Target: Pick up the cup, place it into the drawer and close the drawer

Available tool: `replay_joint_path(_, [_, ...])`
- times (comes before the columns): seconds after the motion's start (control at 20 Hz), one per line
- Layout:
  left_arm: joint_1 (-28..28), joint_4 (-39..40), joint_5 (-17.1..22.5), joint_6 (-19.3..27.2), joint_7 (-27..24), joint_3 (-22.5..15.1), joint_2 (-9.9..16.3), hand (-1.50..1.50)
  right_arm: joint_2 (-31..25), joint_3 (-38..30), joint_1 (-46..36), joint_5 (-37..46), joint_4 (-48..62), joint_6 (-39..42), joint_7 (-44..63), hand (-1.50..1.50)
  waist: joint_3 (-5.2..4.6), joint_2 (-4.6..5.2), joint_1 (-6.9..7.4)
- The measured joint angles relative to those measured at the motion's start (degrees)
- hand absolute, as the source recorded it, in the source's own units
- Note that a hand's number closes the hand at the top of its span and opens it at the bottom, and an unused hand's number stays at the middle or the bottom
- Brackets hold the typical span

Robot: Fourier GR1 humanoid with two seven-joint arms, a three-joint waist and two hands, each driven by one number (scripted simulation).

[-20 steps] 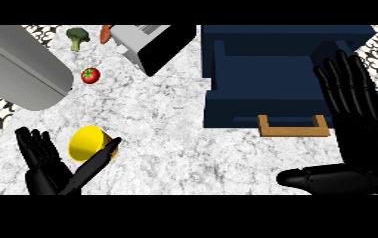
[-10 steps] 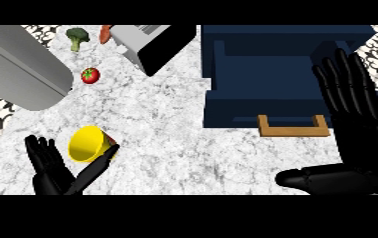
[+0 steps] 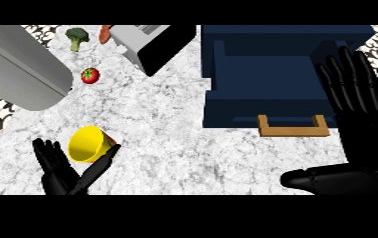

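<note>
Low at the view's left edge, the left hand (image 3: 65,169) comes up from the bottom with its fingers straight and close together, holding nothing. Its thumb angles up to the right and its tip reaches the lower edge of the yellow cup (image 3: 89,143); whether they actually touch I cannot tell. The cup stands upright on the marble counter (image 3: 162,127) just above and right of that hand's palm, its open mouth facing the viewer. Farther above the hand, a large grey rounded object (image 3: 29,72) lies along the left side, and a tomato (image 3: 90,75) sits just beside its right edge. Higher still, near the top, are a broccoli floret (image 3: 76,36) and an orange carrot (image 3: 105,32), the carrot touching a grey and black appliance (image 3: 155,44) that stretches diagonally to its right.

Well apart to the right of the left hand, the navy drawer (image 3: 277,79) stands open, its wooden handle (image 3: 293,128) at the near front edge. Over the drawer's right side the right hand (image 3: 353,89) is held up, fingers straight and relaxed, gripping nothing. Below it, at the lower right, 1 dark rounded part of the right arm (image 3: 325,179) shows.
</note>
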Motion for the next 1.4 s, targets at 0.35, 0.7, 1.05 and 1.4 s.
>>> replay_joint_path(0.35, [0.70, 5.47, 2.73, -3.87, -4.98, 2.17, 0.03, -1.50, 0.60, 0.94, 0.00, 0.77, -0.30, -0.13, 0.10, -1.50, 0.01, 0.00, 0.02])
replay_joint_path(0.7, [-3.73, 13.78, 4.06, -7.74, -8.31, 4.94, 0.86, -1.50, 0.84, 1.06, 0.29, 0.82, -1.18, -0.31, 0.58, -1.50, 0.00, 0.00, -0.05])
replay_joint_path(1.05, [-7.60, 20.83, 5.75, -12.55, -12.42, 7.54, 0.80, -1.50, 0.71, 0.78, 0.86, 0.68, -0.76, 0.49, -0.31, -1.50, 0.01, 0.02, -0.08])
replay_joint_path(1.4, [-10.41, 25.84, 7.50, -16.88, -14.49, 10.02, 1.21, -1.50, -0.57, -1.38, 0.39, -1.63, -0.02, 2.05, -0.20, -1.50, 0.01, 0.02, -0.09])
